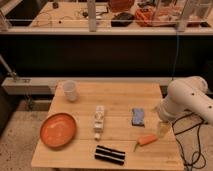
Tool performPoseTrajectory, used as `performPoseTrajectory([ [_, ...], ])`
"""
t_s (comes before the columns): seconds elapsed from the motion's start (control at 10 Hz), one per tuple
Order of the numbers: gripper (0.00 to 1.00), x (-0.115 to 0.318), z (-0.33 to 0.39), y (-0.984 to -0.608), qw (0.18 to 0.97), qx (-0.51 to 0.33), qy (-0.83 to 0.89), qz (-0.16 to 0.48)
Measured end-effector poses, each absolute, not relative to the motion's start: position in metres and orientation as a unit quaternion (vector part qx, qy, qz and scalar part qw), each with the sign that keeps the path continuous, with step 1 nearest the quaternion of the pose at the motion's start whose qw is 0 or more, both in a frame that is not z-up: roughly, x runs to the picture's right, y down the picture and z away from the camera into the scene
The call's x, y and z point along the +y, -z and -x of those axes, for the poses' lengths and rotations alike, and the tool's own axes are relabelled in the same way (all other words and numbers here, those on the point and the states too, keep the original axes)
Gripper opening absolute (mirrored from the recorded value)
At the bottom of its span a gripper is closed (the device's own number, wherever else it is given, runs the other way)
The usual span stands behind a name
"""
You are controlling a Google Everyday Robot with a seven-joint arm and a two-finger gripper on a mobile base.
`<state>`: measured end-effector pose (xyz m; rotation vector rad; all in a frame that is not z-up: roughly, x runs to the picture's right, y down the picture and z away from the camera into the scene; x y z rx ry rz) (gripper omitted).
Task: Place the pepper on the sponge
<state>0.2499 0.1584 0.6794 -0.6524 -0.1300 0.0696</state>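
Pale wooden desk (pixel 125 95), rectangular, plank-grained surface. The pepper (pixel 146 140) lies flat near the front right of the desk: small, orange, tapered, with its thin green stem end pointing toward the front left. The sponge (pixel 138 116), a blue-grey rectangular pad with a speckled top, lies flat just behind and left of the pepper, apart from it. The gripper (pixel 162 132) hangs from a smooth, rounded white arm at the right edge of the desk, pointing down, just right of the pepper and right of the sponge; its fingers are spread and pinch nothing, and whether they touch the pepper cannot be told. Other items noted: a round orange plate (pixel 58 129) with a raised rim at front left; a small white cup (pixel 70 90), upright, at rear left; a slim white oblong object (pixel 99 120) lying mid-desk, detail unclear; a black-and-white striped block (pixel 110 154) at the front edge.
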Motion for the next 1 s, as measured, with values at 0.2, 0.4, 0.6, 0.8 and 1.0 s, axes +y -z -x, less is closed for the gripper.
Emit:
performPoseTrajectory([
  [0.2,0.8,0.167,-0.249,-0.681,0.943,-0.069,-0.049,0.322],
  [0.4,0.8,0.183,-0.245,-0.692,0.94,-0.076,-0.062,0.326],
  [0.6,0.8,0.191,-0.244,-0.694,0.938,-0.078,-0.07,0.33],
  [0.8,0.8,0.2,-0.243,-0.697,0.936,-0.081,-0.077,0.335],
  [1.0,0.8,0.214,-0.242,-0.704,0.933,-0.089,-0.082,0.34],
])
